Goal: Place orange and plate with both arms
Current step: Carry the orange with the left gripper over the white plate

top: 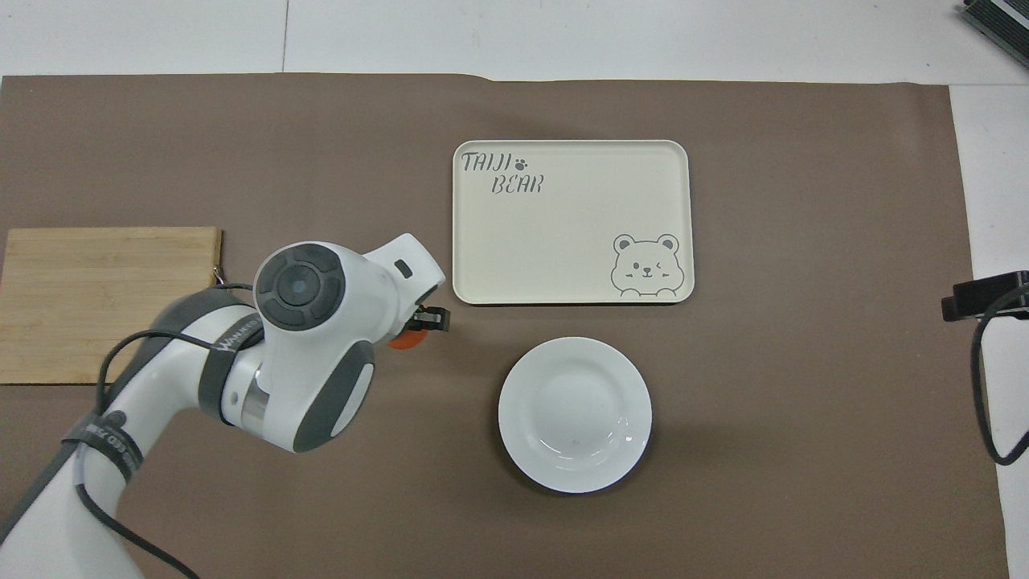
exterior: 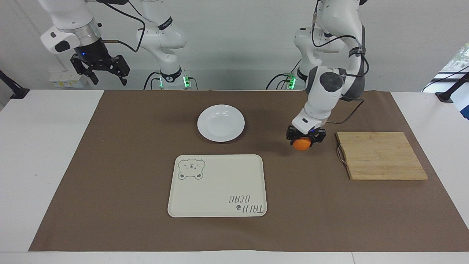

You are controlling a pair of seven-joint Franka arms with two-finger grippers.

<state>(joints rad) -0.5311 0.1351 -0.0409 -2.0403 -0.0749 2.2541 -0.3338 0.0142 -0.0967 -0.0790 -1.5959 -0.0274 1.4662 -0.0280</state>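
Orange [exterior: 301, 144]: small, round, bright; clamped between the fingertips of the left gripper [exterior: 305, 136], raised over bare brown mat [exterior: 110, 154] between the plate and the cutting board. Mostly hidden under the arm's wrist in the overhead view, only a sliver of orange [top: 404, 341] showing.

Left gripper: closed tight on the orange, pointing down, reached in from the left arm's base to the middle of the table [exterior: 40, 146].

Plate [exterior: 221, 123]: round, glossy white, shallow, raised rim; flat on the mat near its edge closest to the robots, about midway along the table's length. Nothing on it. Seen from above, plate [top: 575, 414] just nearer to the robots than the tray, not touching it.

Tray [exterior: 217, 185]: cream, rectangular, rounded corners, bear drawing in one corner and "TAIJI BEAR" lettering in the corner diagonal to it; flat on the mat's middle, farther from the robots than the plate.

Cutting board [exterior: 381, 155]: pale wood, slatted, metal handle on the short edge facing the tray; at the left arm's end of the mat, nothing on it.

Right gripper [exterior: 104, 72]: fingers spread wide, holding nothing; waiting high above the corner of the table by the right arm's base.
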